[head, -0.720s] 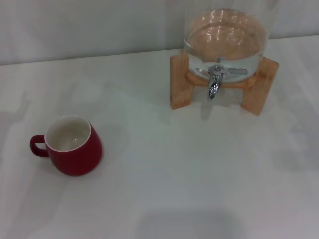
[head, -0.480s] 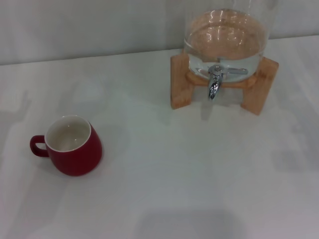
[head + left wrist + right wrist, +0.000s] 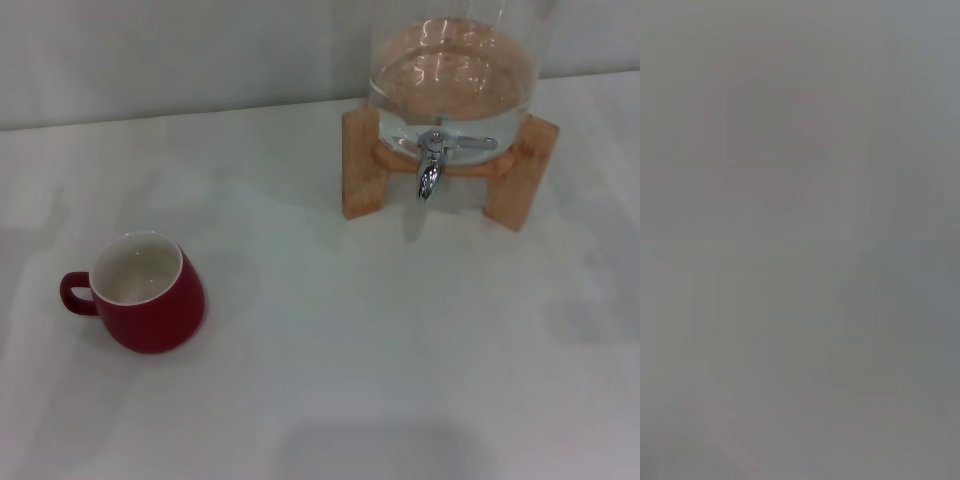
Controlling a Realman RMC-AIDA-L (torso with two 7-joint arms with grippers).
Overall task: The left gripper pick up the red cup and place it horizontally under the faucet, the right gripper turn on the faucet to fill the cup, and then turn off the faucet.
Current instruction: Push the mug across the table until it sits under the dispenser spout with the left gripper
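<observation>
Neither gripper shows in the head view, and both wrist views give only a flat grey haze with nothing to make out, so whether the jaws, open on the left arm and part open on the right, have hold of anything cannot be told. For the same reason the cup's place relative to either set of jaws cannot be told.

Nearest, on the robot's left side of the white table [image 3: 330,350]: the red cup [image 3: 145,296]. It stands on its base, mouth up and tipped slightly toward the camera, white inside showing. Its loop handle points out to the robot's left. Nothing touches it; bare tabletop all round.

Farther back and over to the right, well apart from the cup: a wooden stand [image 3: 362,165] with two upright legs to the front, one on each side. On it sits a clear glass dispenser [image 3: 452,70], water visible in its lower part, its top cut off by the frame edge.

Between the two legs, at the front of the dispenser: the faucet [image 3: 430,170], chrome, spout pointing down. A lever lies out sideways from it toward the right. The tabletop below the spout is bare; the cup is not under it.

Farthest back: a pale wall [image 3: 160,50] meets the table's rear edge.
</observation>
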